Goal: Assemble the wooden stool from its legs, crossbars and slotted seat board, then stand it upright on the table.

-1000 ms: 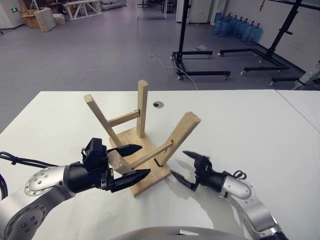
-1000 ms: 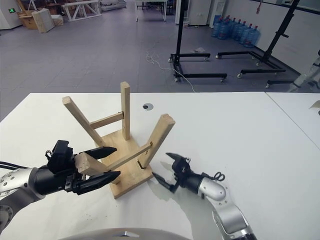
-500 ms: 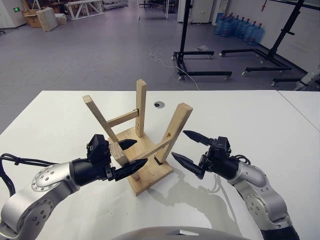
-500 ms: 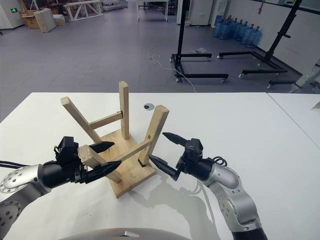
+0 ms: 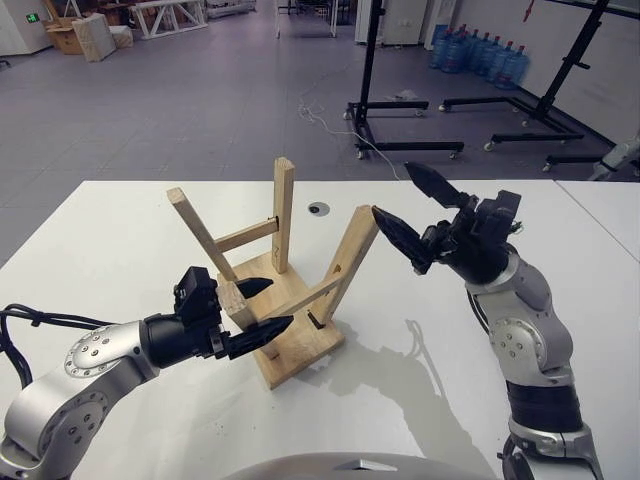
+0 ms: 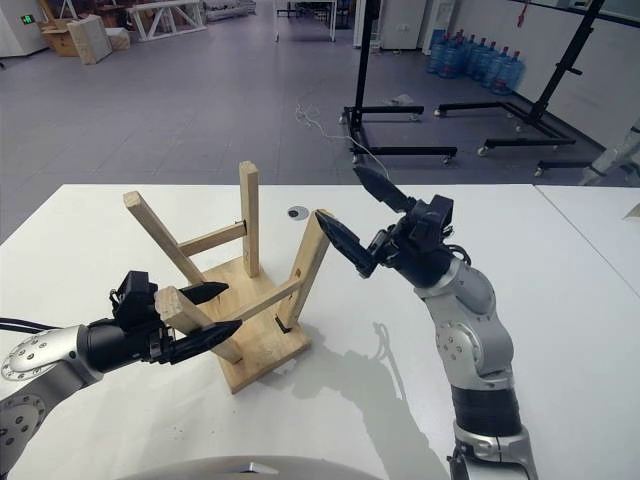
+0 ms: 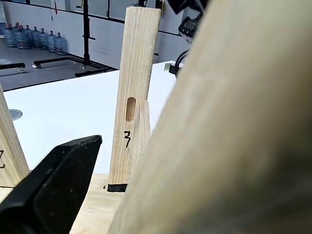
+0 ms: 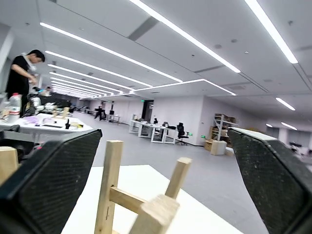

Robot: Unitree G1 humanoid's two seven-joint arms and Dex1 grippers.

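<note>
Stool [image 5: 283, 262] sits upside down on surface [image 5: 120, 240], legs up. Your L tool [image 5: 281, 302] straddles near-left leg [image 5: 238, 303], fingers apart, prob. to steady it. Your R tool [image 5: 391, 188], spread wide, hovers by near-right leg [image 5: 350, 260] top, prob. lining up a grip.

White table [image 5: 520, 220], upturned stool's seat board [image 5: 303, 350] flat on it, round grommet [image 5: 317, 209] behind

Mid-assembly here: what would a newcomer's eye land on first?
The wooden stool, upside down on the white table, seat board flat, legs up. The right gripper hangs wide open beside the top of the right-hand leg; the left gripper straddles the near leg.
</note>
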